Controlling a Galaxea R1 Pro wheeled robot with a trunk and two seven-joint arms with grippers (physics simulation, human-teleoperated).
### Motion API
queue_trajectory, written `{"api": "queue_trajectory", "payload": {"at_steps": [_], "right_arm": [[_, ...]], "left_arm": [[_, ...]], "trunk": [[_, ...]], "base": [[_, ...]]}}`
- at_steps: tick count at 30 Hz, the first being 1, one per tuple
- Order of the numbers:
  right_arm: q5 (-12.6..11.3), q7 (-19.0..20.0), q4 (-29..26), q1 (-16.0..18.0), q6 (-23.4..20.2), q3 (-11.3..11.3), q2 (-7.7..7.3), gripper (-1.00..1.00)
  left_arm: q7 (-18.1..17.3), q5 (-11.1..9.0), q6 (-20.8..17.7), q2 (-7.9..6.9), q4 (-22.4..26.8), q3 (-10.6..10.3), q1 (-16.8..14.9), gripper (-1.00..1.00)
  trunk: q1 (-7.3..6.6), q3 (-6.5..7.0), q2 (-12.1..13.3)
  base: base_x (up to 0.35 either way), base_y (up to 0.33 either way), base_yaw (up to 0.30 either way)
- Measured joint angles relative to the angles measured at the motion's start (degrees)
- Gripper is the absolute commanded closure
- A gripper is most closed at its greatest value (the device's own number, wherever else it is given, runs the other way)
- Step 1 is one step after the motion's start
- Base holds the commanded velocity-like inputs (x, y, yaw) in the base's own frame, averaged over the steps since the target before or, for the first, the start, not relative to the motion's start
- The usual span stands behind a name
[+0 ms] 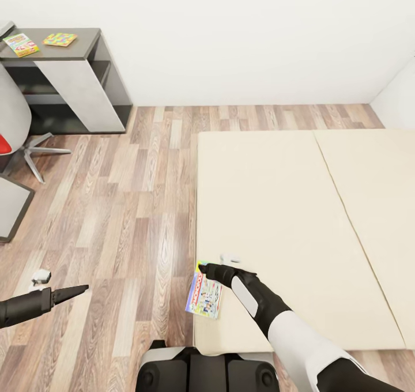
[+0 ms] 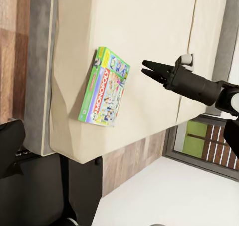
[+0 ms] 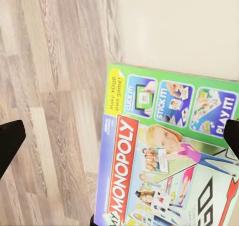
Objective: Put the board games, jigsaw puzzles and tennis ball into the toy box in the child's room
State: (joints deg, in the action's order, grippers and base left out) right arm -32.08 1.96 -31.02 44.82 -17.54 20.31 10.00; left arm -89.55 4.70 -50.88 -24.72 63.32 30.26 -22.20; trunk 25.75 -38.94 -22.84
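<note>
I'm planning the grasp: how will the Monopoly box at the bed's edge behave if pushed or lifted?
The Monopoly box looks flat and rigid, so it probably won't flop. Its glossy printed lid may be slippery. It overhangs the bed edge, so a push toward the floor could tip it off. The right pincer hovers above it.

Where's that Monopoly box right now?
In the head view, the Monopoly box lies at the bed's near left edge, overhanging the floor, just beneath the right gripper.

Green-and-blue Monopoly box (image 3: 169,151), cream bed (image 1: 276,207), brown wood-grain floor (image 1: 127,207).
</note>
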Motion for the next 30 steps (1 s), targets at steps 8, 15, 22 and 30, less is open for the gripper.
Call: {"api": "queue_trajectory", "payload": {"at_steps": [8, 15, 22, 30], "right_arm": [[-0.04, 0.01, -0.69, -0.02, -1.25, -0.07, 0.0, -1.0], [-0.53, 0.04, -8.37, 0.0, -4.54, -0.15, -1.28, -1.0], [-1.1, -0.03, -24.9, -5.29, -12.12, -0.43, -4.45, -1.0], [-1.23, -0.24, -45.3, -13.53, -19.67, -0.64, -5.42, -1.0]], "left_arm": [[0.0, -0.01, -0.01, 0.01, 0.0, 0.06, 0.0, -1.0], [0.0, 0.04, 0.01, 0.01, 0.0, 0.12, 0.01, -1.0], [0.0, 0.0, -0.02, 0.01, 0.0, 0.15, 0.01, -1.0], [0.0, 0.06, -0.03, 0.01, 0.0, 0.16, 0.0, -1.0]], "trunk": [[0.0, 0.75, 0.0], [0.0, 1.41, 0.0], [-0.01, 2.07, -0.01], [0.0, 2.83, 0.0]], "base": [[0.0, 0.0, 0.0], [0.0, 0.0, 0.0], [0.0, 0.0, 0.0], [0.0, 0.0, 0.0]]}}
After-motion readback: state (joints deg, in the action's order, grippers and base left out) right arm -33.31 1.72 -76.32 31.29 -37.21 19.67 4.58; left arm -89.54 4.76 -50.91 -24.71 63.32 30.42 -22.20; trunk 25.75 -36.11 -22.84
